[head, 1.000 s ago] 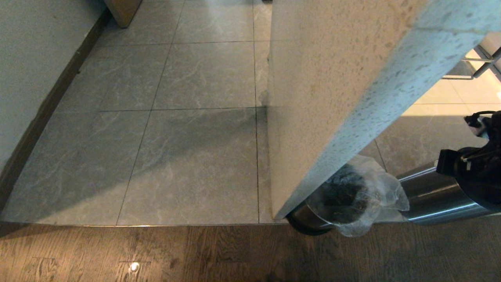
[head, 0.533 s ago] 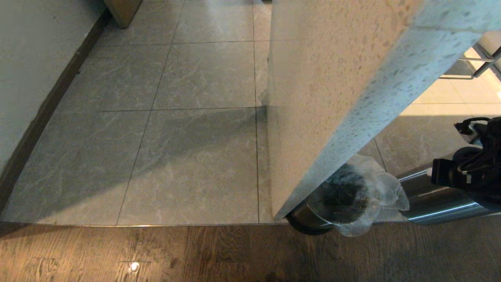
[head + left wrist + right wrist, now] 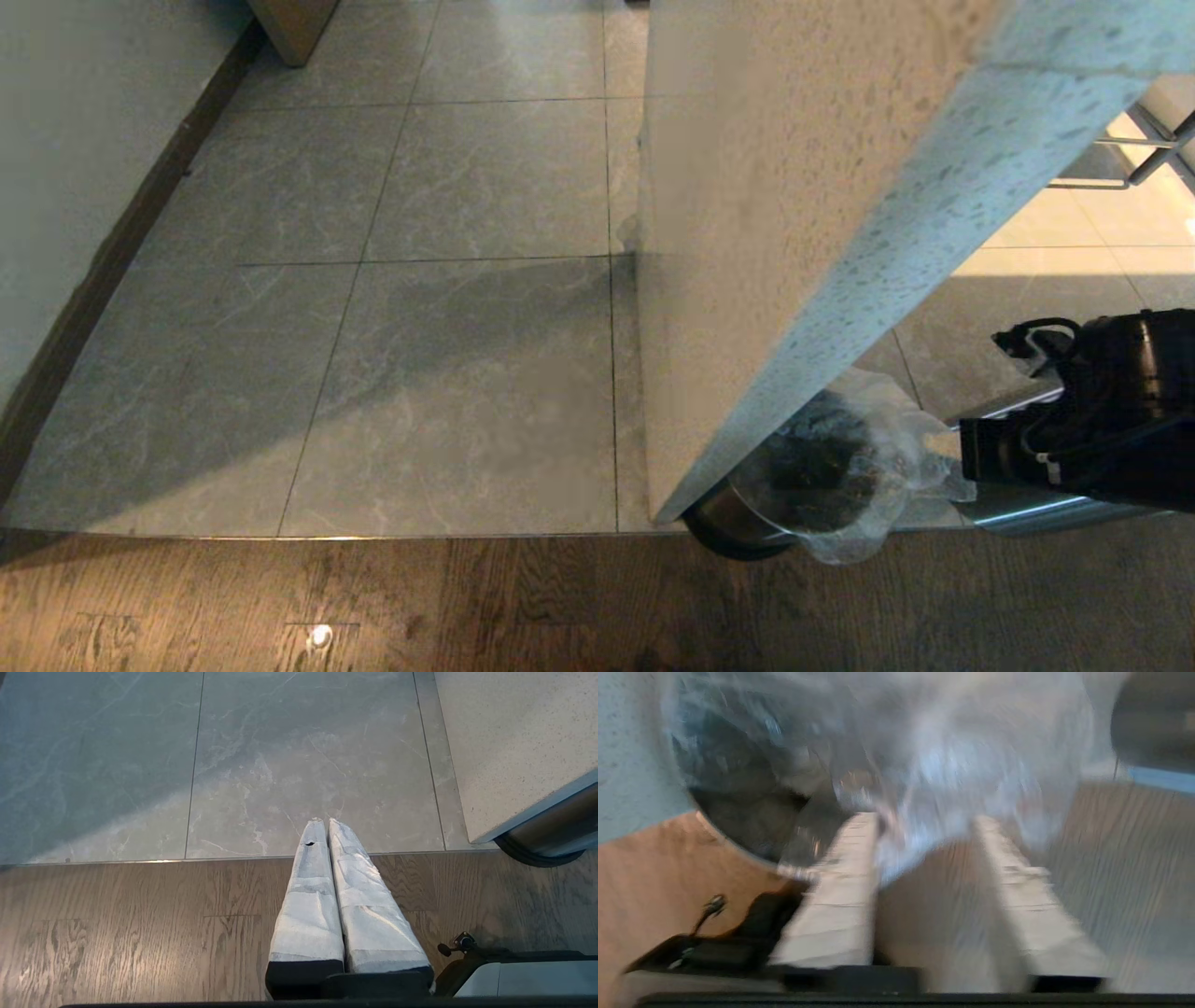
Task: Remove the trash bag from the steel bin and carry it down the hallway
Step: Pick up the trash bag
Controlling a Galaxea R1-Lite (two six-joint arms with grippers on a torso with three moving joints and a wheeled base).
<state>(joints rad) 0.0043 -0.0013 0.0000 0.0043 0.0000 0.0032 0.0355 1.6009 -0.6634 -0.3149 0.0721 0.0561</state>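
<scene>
Clear crinkly trash bag (image 3: 924,765) in the steel bin (image 3: 738,523), just ahead of the right hand's (image 3: 924,826) parted fingers.

Clear trash bag (image 3: 873,467) showing dark rubbish; steel bin (image 3: 738,523) reading dark, shiny; floor tiles (image 3: 448,373) showing grey marbling.

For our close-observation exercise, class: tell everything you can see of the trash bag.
The trash bag is thin, clear, crinkly plastic with dark rubbish showing through. It sits in the steel bin, its loose edge ruffled out over the rim, partly hidden behind a speckled stone slab. The right gripper is open at the bag's loose plastic, not closed on it.
</scene>
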